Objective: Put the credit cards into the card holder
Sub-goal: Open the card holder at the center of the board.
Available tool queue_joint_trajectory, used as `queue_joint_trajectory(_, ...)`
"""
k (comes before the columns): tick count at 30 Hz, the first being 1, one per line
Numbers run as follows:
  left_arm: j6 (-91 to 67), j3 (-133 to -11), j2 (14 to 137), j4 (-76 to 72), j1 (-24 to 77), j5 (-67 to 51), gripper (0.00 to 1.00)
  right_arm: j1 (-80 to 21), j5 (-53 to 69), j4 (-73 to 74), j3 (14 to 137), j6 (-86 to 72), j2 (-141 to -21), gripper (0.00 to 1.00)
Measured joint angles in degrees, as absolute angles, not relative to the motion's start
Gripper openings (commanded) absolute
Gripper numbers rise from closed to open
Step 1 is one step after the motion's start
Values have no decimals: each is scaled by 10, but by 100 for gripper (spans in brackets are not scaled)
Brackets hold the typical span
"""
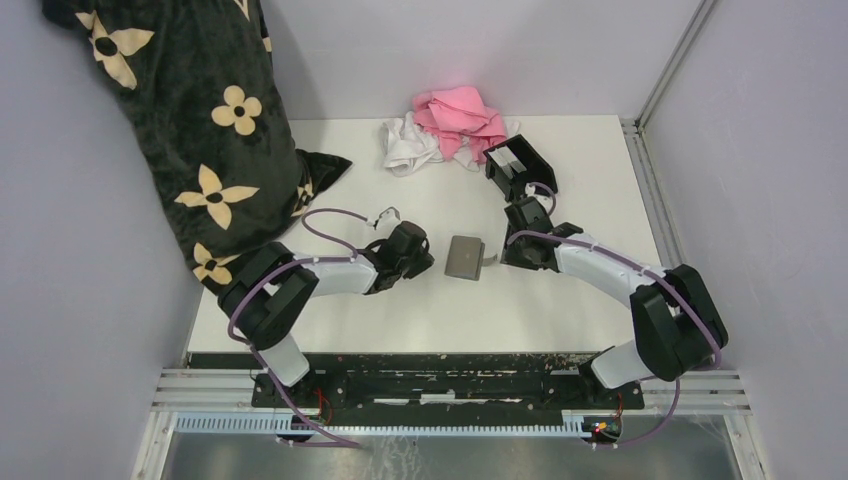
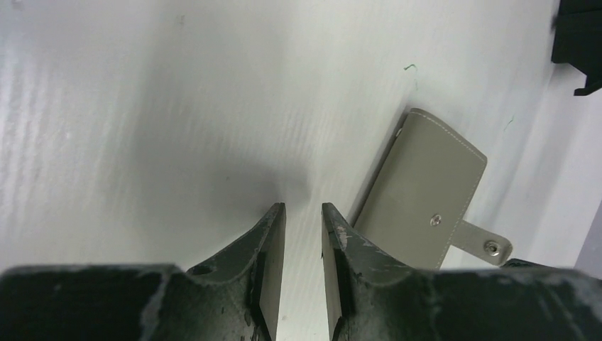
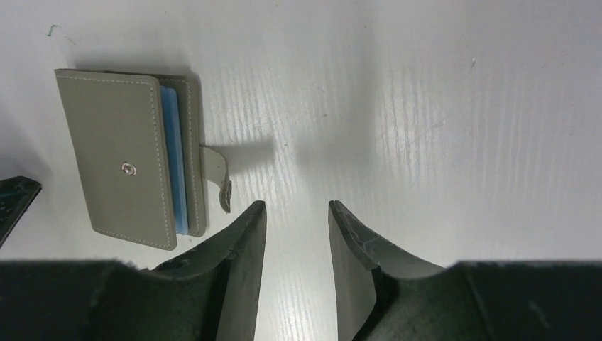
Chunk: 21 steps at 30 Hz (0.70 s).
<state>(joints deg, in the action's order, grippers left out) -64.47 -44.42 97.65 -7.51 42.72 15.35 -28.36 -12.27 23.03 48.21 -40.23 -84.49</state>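
Black box [image 1: 533, 160] far back; wallet [image 1: 464, 257] between left end effector [image 2: 303, 210], right end effector [image 3: 297, 206]: both narrow, empty.

A robot test cell of a laboratory is shown. A white table [image 1: 430, 320] is closed in on three sides by plain pale walls [image 1: 90, 300], and an aluminium profile post [image 1: 672, 60] is seen in the far right corner. The left arm [image 1: 320, 278] and the right arm [image 1: 610, 268] are bolted to a black base plate [image 1: 450, 392], which is set on aluminium rails [image 1: 200, 383]. Purple cables [image 1: 335, 211] are led along the arms.
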Motion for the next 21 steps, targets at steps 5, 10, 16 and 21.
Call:
queue_joint_trajectory(5, -634, -433, 951, -44, 427, 166, 36, -284, -132, 250, 504, -400, -839, 46)
queue_joint_trajectory(10, -613, -427, 926, -10, 425, 180, 40, -284, -147, 268, 544, -385, -838, 59)
queue_joint_trajectory(16, -597, -466, 907, 19, 425, 195, 50, -279, -196, 297, 636, -347, -850, 69)
queue_joint_trajectory(21, -572, -632, 964, 41, 423, 196, 52, -242, -210, 301, 770, -306, -924, 68)
